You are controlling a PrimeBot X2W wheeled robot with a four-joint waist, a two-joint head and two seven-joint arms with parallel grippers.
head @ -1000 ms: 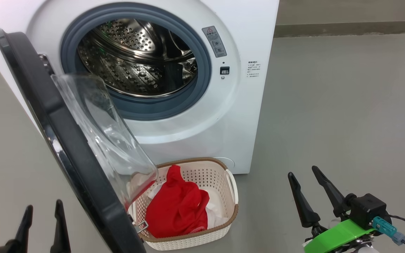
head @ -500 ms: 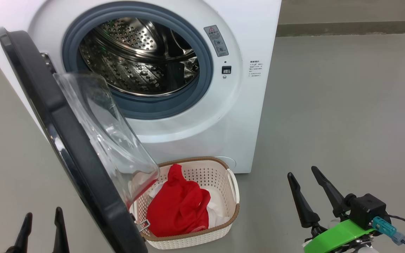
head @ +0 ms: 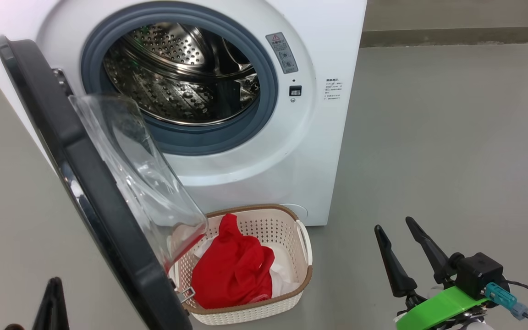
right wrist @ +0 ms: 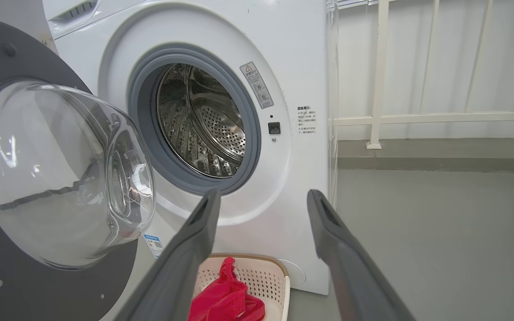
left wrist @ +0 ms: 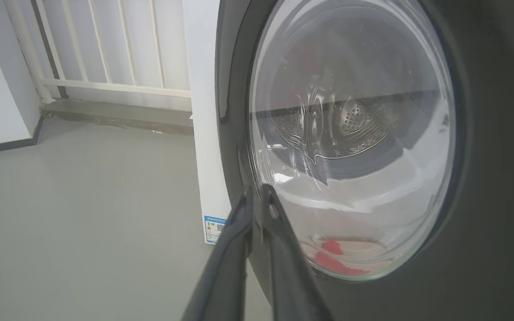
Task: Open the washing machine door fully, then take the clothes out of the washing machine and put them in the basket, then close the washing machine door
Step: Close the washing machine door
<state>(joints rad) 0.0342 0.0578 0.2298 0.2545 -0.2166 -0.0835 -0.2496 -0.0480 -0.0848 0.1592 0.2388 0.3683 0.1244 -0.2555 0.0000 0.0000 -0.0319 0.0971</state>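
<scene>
Now mind the door swing. Your left end effector (left wrist: 257, 196), fingers pressed together on nothing, sits just outside the washing machine door (head: 94, 201), near its glossy black rim. A push there could skid off the curved face. From the head view, the door's glass bowl overlaps the left end of the basket (head: 307, 275), which holds the clothes (head: 232, 270) just in front of the washing machine (head: 264, 156). Clearance is unclear, so closing may clip the basket. Your right end effector (head: 393, 223) is spread and empty, well apart.
</scene>
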